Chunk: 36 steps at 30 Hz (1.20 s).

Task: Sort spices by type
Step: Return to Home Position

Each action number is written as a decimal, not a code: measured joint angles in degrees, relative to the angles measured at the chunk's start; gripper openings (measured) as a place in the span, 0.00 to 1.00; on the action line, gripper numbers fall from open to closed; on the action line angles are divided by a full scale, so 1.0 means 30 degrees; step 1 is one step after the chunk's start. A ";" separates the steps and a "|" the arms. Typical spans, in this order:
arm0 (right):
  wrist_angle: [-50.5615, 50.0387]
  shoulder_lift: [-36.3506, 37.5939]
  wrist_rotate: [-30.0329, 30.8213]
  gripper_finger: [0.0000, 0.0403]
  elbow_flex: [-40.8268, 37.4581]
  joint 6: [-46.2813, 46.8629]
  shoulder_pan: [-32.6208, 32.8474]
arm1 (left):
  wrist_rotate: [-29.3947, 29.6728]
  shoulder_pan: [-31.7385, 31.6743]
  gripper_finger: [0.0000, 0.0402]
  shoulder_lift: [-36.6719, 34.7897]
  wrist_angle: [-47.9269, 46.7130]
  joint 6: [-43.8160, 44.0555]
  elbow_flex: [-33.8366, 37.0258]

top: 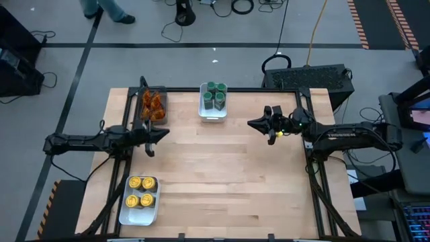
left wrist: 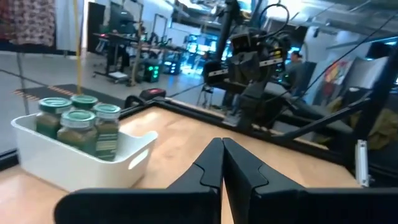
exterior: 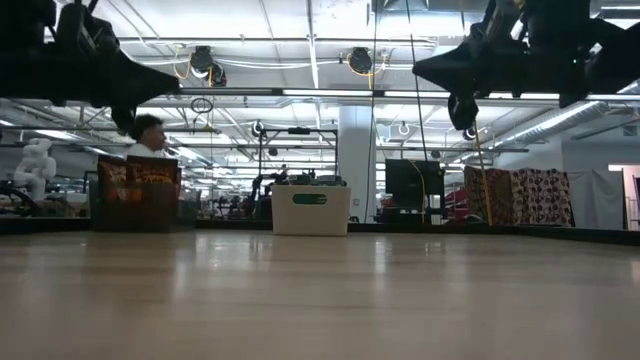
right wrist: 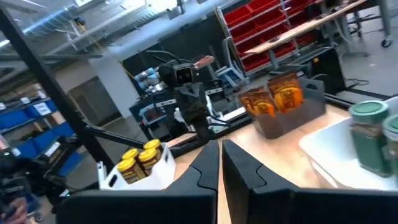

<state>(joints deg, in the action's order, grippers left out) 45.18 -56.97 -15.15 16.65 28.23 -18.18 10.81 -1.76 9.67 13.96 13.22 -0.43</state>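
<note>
Several green-lidded spice jars point(top: 215, 95) stand in a white tray point(top: 213, 115) at the table's far middle. Several yellow-lidded jars point(top: 142, 191) stand in a white tray point(top: 136, 216) at the near left corner. Orange-brown spice packets point(top: 153, 105) sit upright in a dark clear-sided bin point(top: 140, 119) at the far left. My left gripper point(top: 165, 134) is shut and empty, held level near the left edge, beside the bin. My right gripper point(top: 250, 124) is shut and empty, held level right of the green jars' tray. Both hang above the wood.
The table's black frame rail point(top: 232, 90) runs along the far edge. Bare wood point(top: 228, 175) lies across the middle and near right of the table. A person point(exterior: 148, 137) shows in the room beyond the far edge.
</note>
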 joint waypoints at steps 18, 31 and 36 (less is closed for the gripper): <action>-0.3326 0.2083 -0.0211 0.00 0.0011 0.0347 0.0724 | -0.0537 0.0000 0.03 0.0007 0.0733 0.0477 0.0010; -0.7957 0.8883 0.2539 0.00 -0.2411 -0.1027 0.0724 | 0.1558 0.0000 0.03 0.0007 0.0631 0.0351 0.0022; -0.7749 0.9827 0.2569 0.00 -0.3414 -0.0337 0.0724 | 0.1612 0.0000 0.03 0.0007 0.0631 0.0455 0.0022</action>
<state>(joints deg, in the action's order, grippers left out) 21.93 -27.49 -7.44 6.41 27.22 -16.01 15.65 -1.76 9.69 15.86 14.59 -0.36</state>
